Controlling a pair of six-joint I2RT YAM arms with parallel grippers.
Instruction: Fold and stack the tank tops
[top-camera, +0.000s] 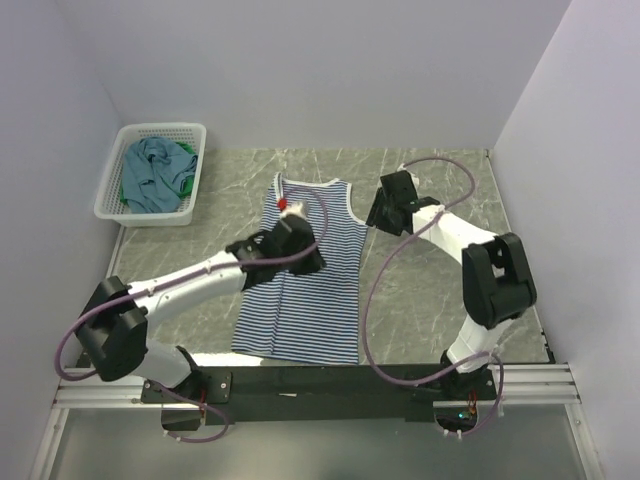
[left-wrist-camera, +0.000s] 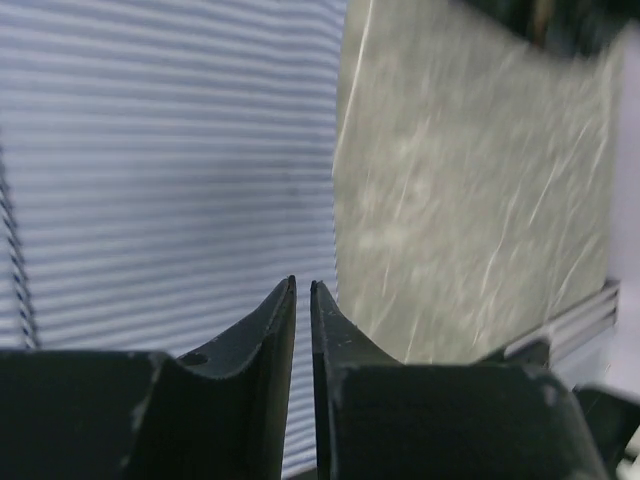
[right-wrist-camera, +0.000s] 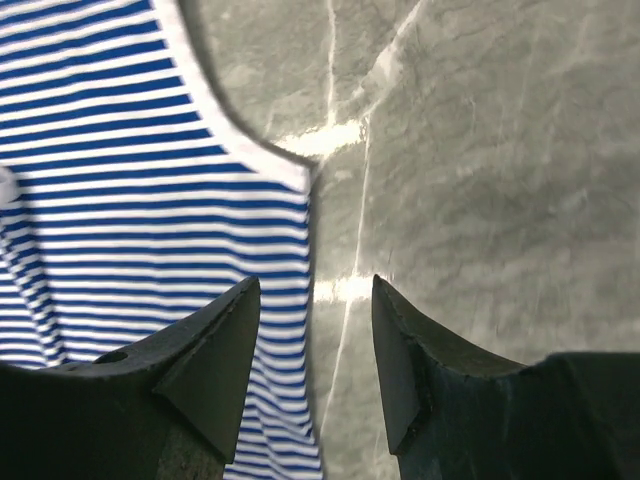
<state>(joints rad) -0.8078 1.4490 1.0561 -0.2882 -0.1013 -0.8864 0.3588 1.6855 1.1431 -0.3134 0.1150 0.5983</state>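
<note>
Far left: white basket (top-camera: 108, 200) at the back corner of the table (top-camera: 430, 290). It holds the teal-blue top (top-camera: 152, 175) bunched up, with the green top (top-camera: 188, 153) showing beneath it. Both are unfolded and wait their turn.

Left of centre: my left fingers (left-wrist-camera: 280, 310) hang over the upper body of the striped top (top-camera: 300, 310), just inside its right edge in the wrist view. They are drawn almost together, only a thin slit between them. No cloth is in them.

Centre: the striped top lies with its left side folded in over the body, straps away from me, hem toward me. It looks smooth enough to fold.

Right: my right fingers (right-wrist-camera: 235, 330) stand apart with nothing between them. They hover just off the right armhole, one tip over the stripes and the other over bare table.

Judgement: the left side is folded in and the right side's fold is due.
- Lower the right fingers until the side edge sits between them.
- Pinch both layers, not the white binding alone.
- Part the left fingers before they descend.
- Lift low and move both sides together, so the fabric does not skew.
</note>
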